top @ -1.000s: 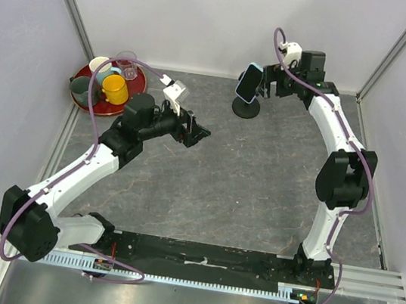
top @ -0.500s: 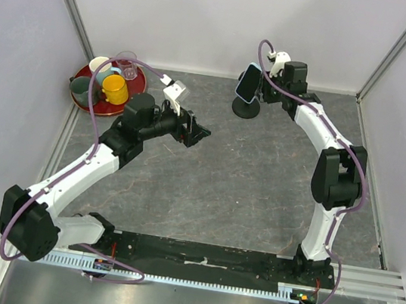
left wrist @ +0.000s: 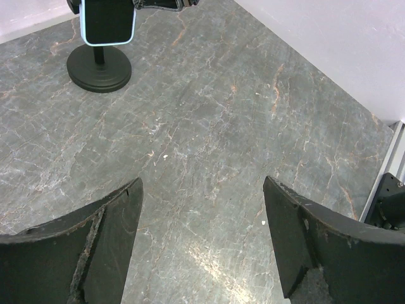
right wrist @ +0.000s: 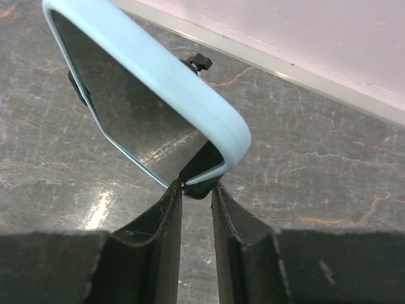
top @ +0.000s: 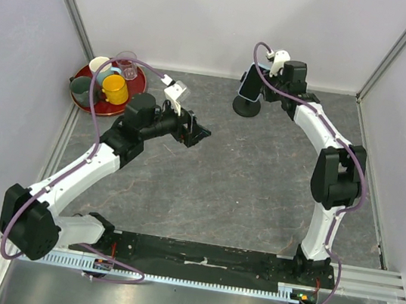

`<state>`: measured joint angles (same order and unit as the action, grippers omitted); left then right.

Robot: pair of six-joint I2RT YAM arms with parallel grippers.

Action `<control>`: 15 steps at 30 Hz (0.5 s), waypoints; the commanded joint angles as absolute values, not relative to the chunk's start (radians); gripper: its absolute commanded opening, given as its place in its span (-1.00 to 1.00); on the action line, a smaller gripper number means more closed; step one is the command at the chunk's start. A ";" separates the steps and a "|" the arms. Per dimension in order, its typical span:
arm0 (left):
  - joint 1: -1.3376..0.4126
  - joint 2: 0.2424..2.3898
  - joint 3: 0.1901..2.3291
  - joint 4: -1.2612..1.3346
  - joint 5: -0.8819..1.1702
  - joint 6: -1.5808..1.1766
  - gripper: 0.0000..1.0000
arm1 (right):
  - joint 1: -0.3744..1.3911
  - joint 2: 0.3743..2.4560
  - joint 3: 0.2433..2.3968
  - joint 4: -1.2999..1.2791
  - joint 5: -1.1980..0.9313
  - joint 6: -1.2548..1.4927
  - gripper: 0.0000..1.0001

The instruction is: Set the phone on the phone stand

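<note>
Right tool point(right wrist: 197, 188) pinches the phone point(right wrist: 136, 95) by a corner at the phone stand point(left wrist: 99, 66); the stand already holds it up. Left tool point(left wrist: 202, 183) spread wide, idle.

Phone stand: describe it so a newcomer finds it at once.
Look along the far edge of the table, right of centre, by the back wall. The phone stand is the black round disc with a short post, with the blue-edged phone at its top. Unlike the cups on the red tray far left, it is black and sits on bare tabletop.
</note>
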<state>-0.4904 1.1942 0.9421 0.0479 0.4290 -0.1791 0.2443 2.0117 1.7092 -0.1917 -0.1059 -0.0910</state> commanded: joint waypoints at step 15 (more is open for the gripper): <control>-0.491 1.223 0.942 0.084 0.457 -0.210 0.64 | 0.241 2.204 2.003 -0.380 -0.152 -0.456 -0.88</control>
<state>-0.4904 1.2098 0.9421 0.0494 0.4301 -0.1799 0.2291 2.1616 1.9488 -0.2909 -0.1413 -0.3870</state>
